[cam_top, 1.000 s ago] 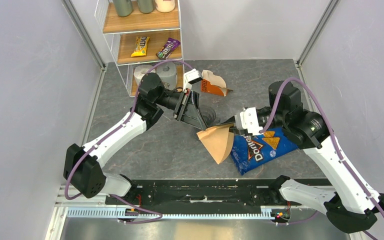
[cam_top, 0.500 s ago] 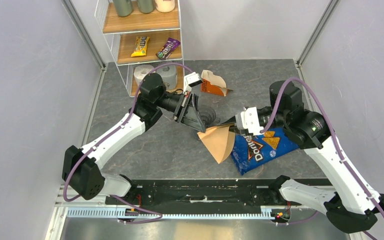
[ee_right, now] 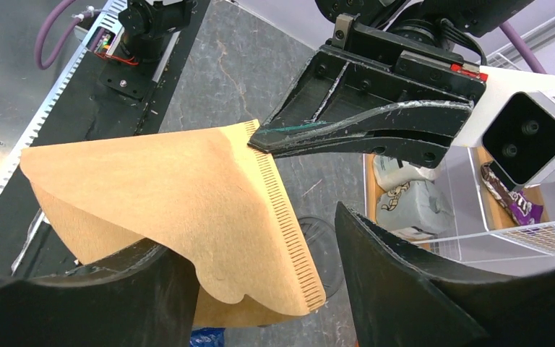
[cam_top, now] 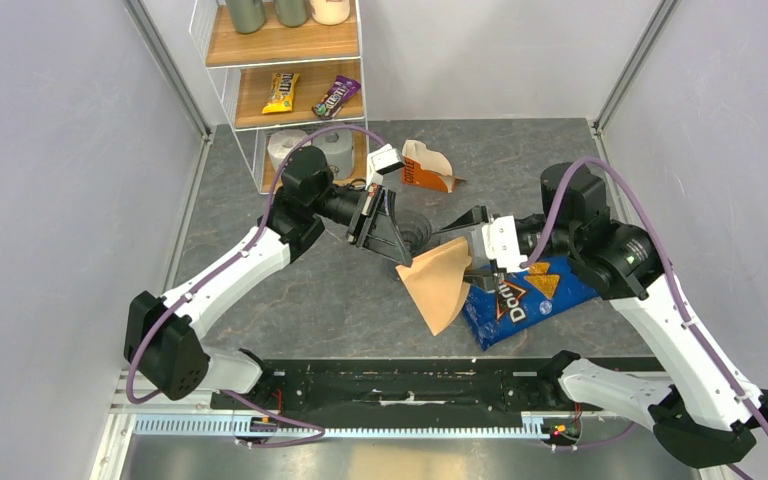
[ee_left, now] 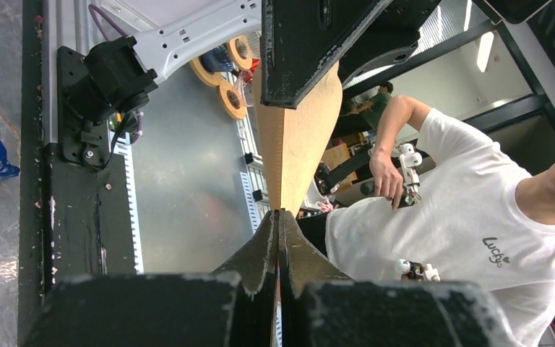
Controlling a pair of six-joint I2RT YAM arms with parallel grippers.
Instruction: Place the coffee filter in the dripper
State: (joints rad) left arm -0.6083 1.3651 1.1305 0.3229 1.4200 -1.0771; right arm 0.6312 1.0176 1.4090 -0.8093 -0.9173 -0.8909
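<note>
Your right gripper (cam_top: 474, 245) has just let go and stands open. The left gripper (cam_top: 398, 258) alone pinches the filter (cam_top: 438, 285), held up near the dripper (cam_top: 418, 228), not yet inside.

Our white-and-black left arm (cam_top: 230, 268) was stretched forward and angled inward, its black two-finger left gripper (cam_top: 398, 258) pinched tight on a corner of the tan paper coffee filter (cam_top: 438, 288). Our matching right arm (cam_top: 665, 315) was bent inward facing it, and the right gripper (cam_top: 472, 250) had its jaws spread wide on either side of that paper.
</note>
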